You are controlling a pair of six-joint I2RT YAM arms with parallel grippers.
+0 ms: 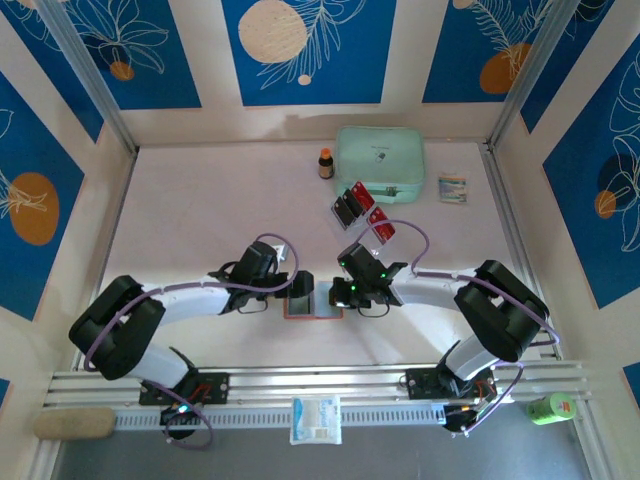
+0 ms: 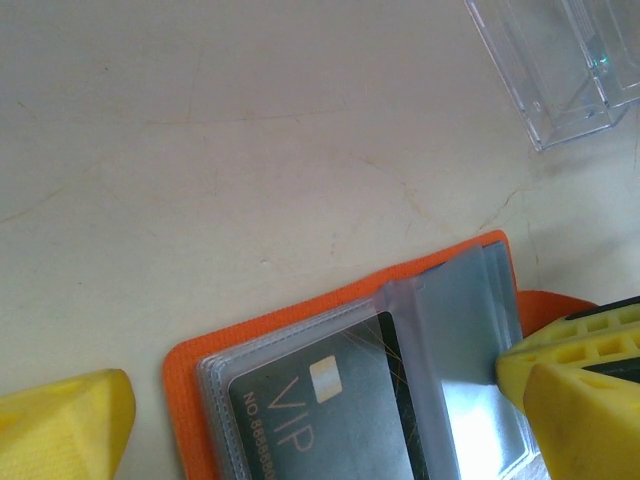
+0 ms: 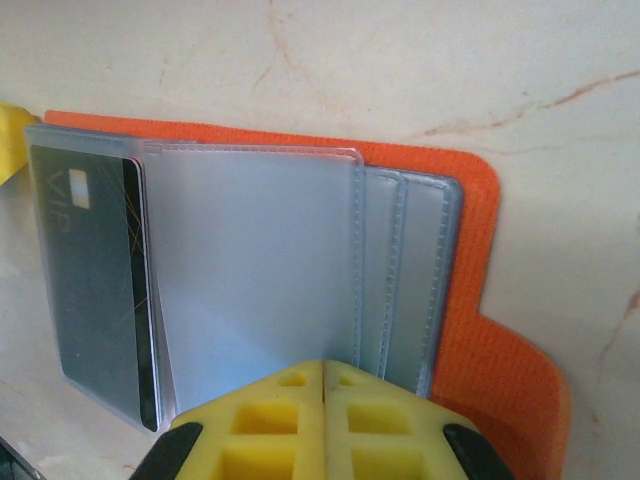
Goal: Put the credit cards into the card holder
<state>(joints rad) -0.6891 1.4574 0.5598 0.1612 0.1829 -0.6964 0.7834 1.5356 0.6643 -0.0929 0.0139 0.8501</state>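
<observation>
The right gripper (image 3: 323,372) is seen with jaws closed together at the edge of a clear sleeve (image 3: 250,270) of the opened card holder (image 3: 470,300). The holder is straddled by the wide-spread left gripper (image 2: 310,410) at the table's (image 1: 200,200) near centre. One black card (image 3: 95,290) is sleeved, so insertion seems under way. Next, one of the credit cards (image 1: 380,222) lying farther back likely needs fetching.

Light bright, even, from overhead. Pale bench (image 1: 210,215) near washed out; shadows soft, faint. Wrist views sharp mid-frame. Yellow fingers (image 3: 270,425) slightly soft, too close. White sheen on plastic sleeve (image 2: 465,350).
</observation>
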